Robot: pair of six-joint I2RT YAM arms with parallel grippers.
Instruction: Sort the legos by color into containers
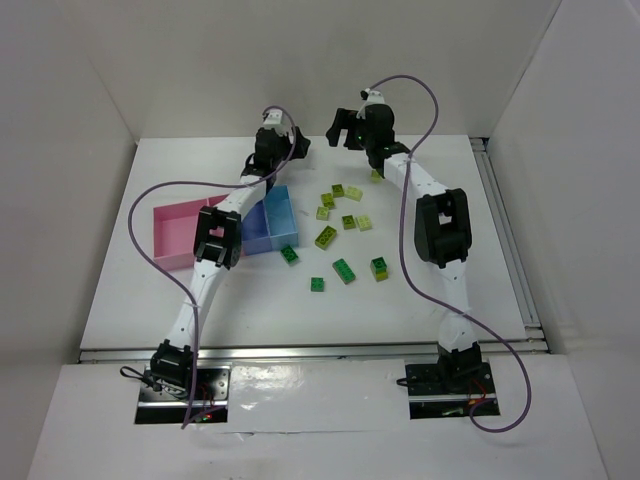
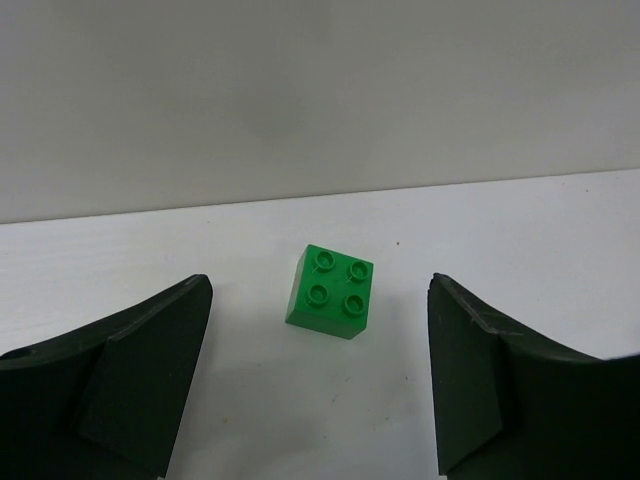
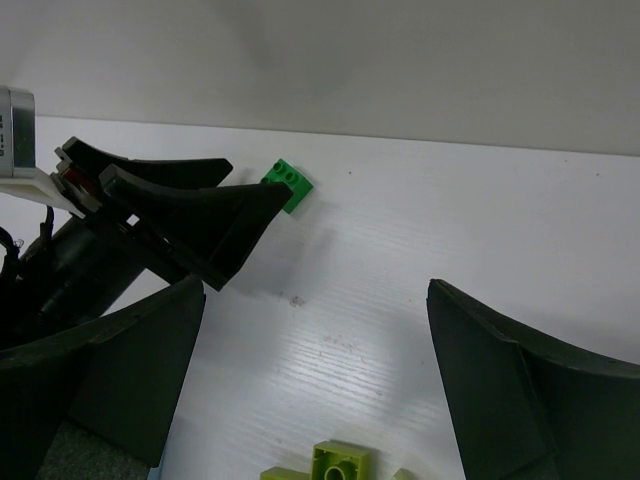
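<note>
The left gripper (image 2: 320, 300) is being held low over the far part of the table (image 1: 150, 300), close to the back wall. Its jaws are being spread wide, and nothing is being pinched between them. In the left wrist view a green brick (image 2: 331, 291) with four studs is being shown lying flat on the white surface. It is lying just beyond the two fingers (image 2: 130, 390), in line with the gap, and is being touched by neither.

The right gripper (image 3: 316, 300) is being held just right of the left one, also at the far side, its jaws likewise opened wide and empty. In the right wrist view the left gripper is being seen from the side at the left, with the same green brick lying just past its fingertips. A yellow-green brick (image 3: 340, 465) is being cut off by the near edge of that view.

The other legos (image 1: 326, 237) are being shown scattered on the table right of the containers (image 1: 165, 235), between the two arms. The yellow-green ones are lying mostly farther away and the dark green ones nearer. The containers are lying at the left middle of the table, with the pink section at the left and the blue section (image 1: 280, 210) at the right. The part between them is being covered by the left arm (image 1: 215, 240). Whether any brick is lying inside the containers cannot be told.
</note>
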